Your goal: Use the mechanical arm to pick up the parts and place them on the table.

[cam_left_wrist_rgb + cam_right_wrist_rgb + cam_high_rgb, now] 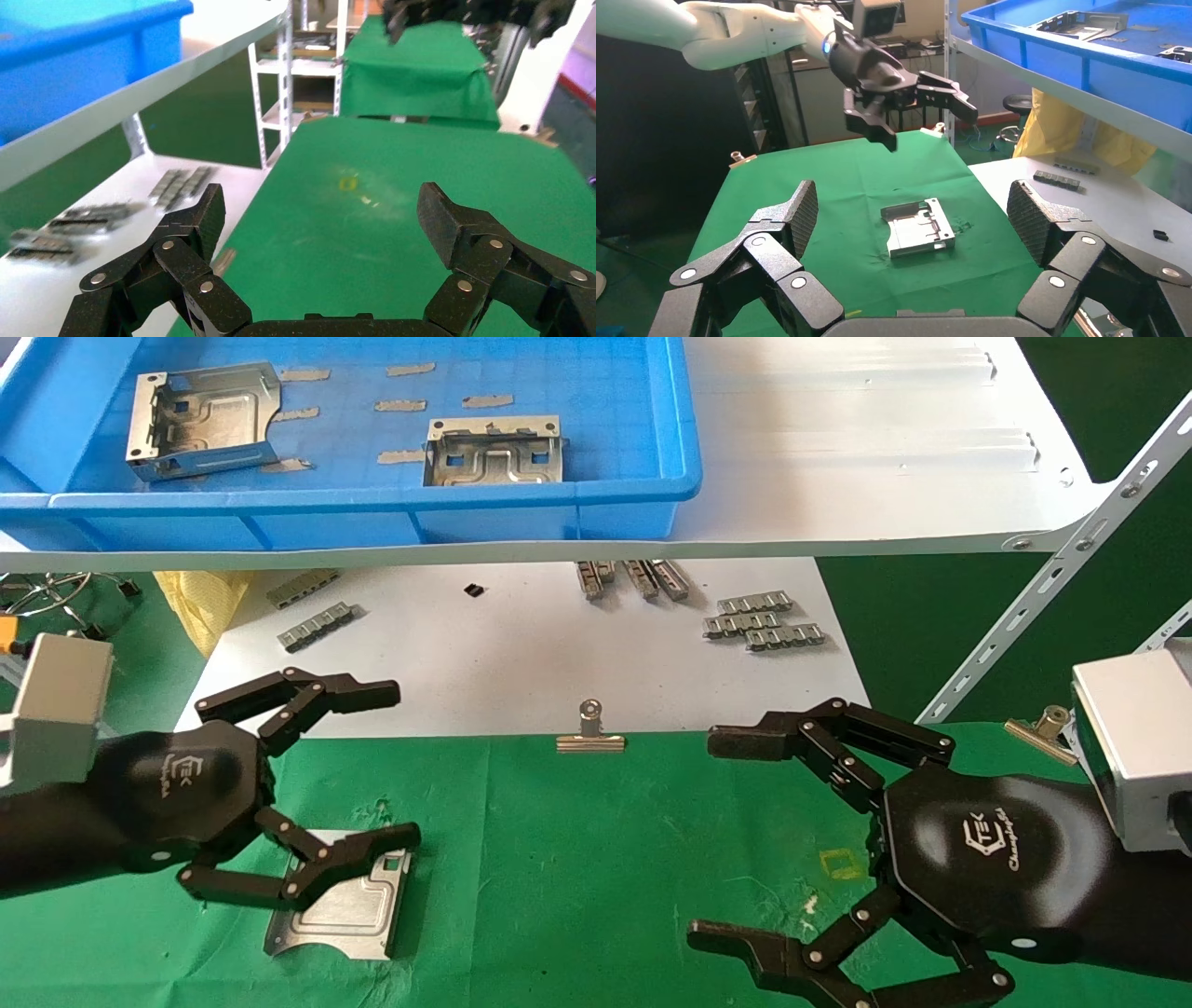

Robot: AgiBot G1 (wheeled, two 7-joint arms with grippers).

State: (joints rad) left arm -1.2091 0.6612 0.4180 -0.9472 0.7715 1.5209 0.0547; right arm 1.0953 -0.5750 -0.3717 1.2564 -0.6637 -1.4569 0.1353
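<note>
Parts are in two places: one part [343, 907] lies flat on the table [577, 877] near its left front side, and two more sit in the blue bin [372, 505] on the white shelf [866, 458] above. The part on the table is open side up, with its low walls standing up. It is about square, so it has no clear long side. Its curved cut-out corner is at the front, toward the robot.

The left gripper [396, 768] hangs right above this part with its fingers spread wide and nothing held. From the head view its lower finger [358, 854] covers the top of the part. From the right wrist view this gripper [926, 112] is up in the air, well clear of the part [919, 228].

The right gripper [712, 836] hovers over the right side of the table, also wide open and empty. A small yellow square mark [843, 864] shows on the green cloth just beside it.

A silver binder clip [590, 733] grips the back edge of the cloth, between the two grippers. Behind it lies a white board [521, 654] with small grey strips [764, 621] on it. In the bin, one part [203, 419] is near the front left and the other [494, 451] is by the front wall.
</note>
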